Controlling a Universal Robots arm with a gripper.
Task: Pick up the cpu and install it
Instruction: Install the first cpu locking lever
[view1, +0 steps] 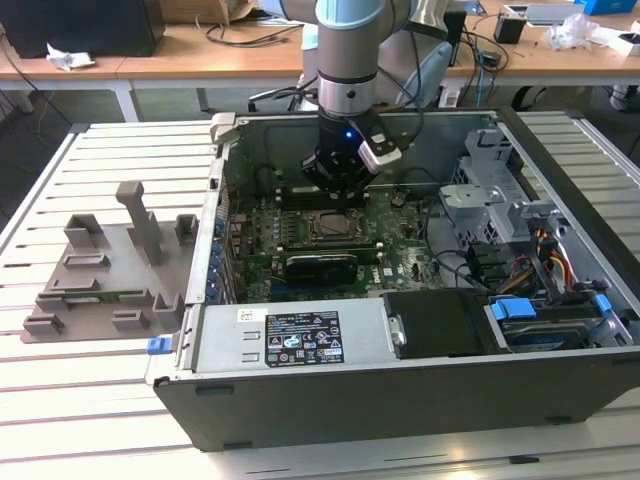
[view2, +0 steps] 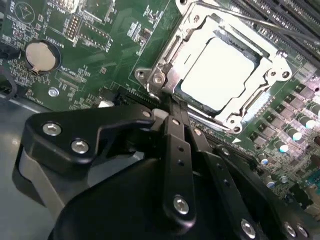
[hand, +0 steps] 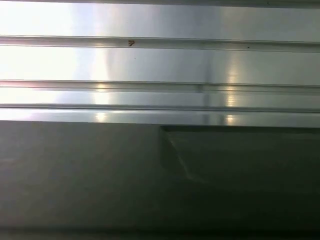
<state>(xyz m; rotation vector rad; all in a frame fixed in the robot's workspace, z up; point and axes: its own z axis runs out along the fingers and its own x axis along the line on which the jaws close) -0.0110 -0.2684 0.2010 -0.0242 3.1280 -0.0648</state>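
- The cpu (view2: 216, 74) sits in the socket frame (view2: 220, 67) on the motherboard (view2: 85, 55), its shiny silver top facing up and the metal bracket framing its edges, as seen in the second wrist view. It looks seated in place, though whether the bracket is latched I cannot tell.
- In the exterior view the arm reaches down into the open computer case (view1: 300, 345), and the claw (view1: 338, 190) hangs just above the socket (view1: 329, 227).
- In the second wrist view the claw (view2: 170, 107) has its fingers drawn together, tips touching, with nothing between them, just beside the corner of the socket frame.
- Handling, as a judgement: the chip is light, stiff and thin, with a smooth metal lid that is likely slippery. The underside contacts are fragile, so any hold belongs on the opposite side edges, kept level, with gentle pressure.
- The grey fixture tray (view1: 105, 275) rests on the slatted tabletop (view1: 100, 400), right beside the case, towards the exterior view's left.
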